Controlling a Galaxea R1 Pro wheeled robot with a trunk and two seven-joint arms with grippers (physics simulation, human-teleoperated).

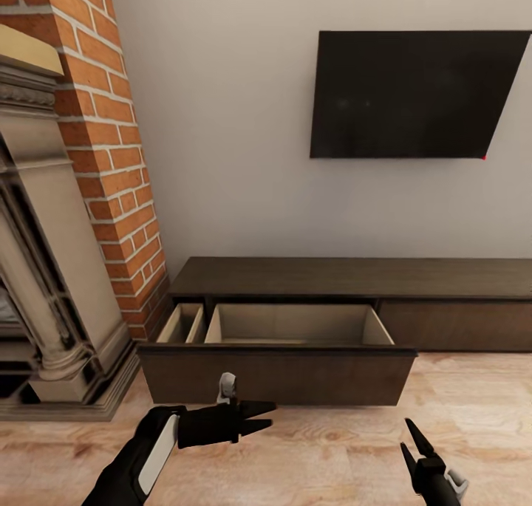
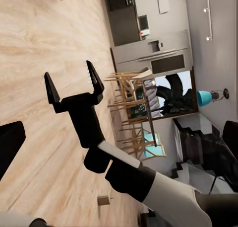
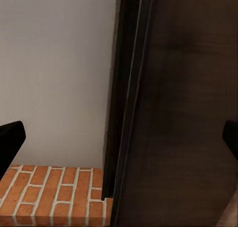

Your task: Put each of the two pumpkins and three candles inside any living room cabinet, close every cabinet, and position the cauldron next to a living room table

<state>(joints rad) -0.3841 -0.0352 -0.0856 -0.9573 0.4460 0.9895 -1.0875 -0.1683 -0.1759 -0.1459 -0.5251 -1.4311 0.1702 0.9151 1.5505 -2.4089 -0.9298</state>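
Head view: the long, low dark-brown wooden cabinet (image 1: 355, 284) is seen against the pale wall, under a wall-mounted black television screen (image 1: 417, 96), with a red-brick chimney column (image 1: 111, 144) and a carved stone fireplace surround (image 1: 44, 284) at about nine o'clock. One wide drawer (image 1: 277, 373) is pulled out toward the robot, and its pale tan inside appears bare as far as can be seen. The drawer's long axis runs from nine to three o'clock, parallel to the wall.

The left gripper (image 1: 262, 417) is held just in front of the drawer's dark front panel, at roughly eleven o'clock from the robot, its black fingers lying sideways and pointing toward three o'clock. Those fingers are spread wide apart, and nothing is held between them. The right gripper (image 1: 412, 443) is carried lower, at about one o'clock, with fingers pointing up and spread apart, also empty; in the left wrist view it (image 2: 73, 86) is shown open over the light wooden floor (image 2: 29, 63).

No pumpkin, candle or cauldron is to be seen. The left arm is judged the nearer to the drawer front, so any push to shut it would run toward twelve o'clock, across the drawer's long axis.
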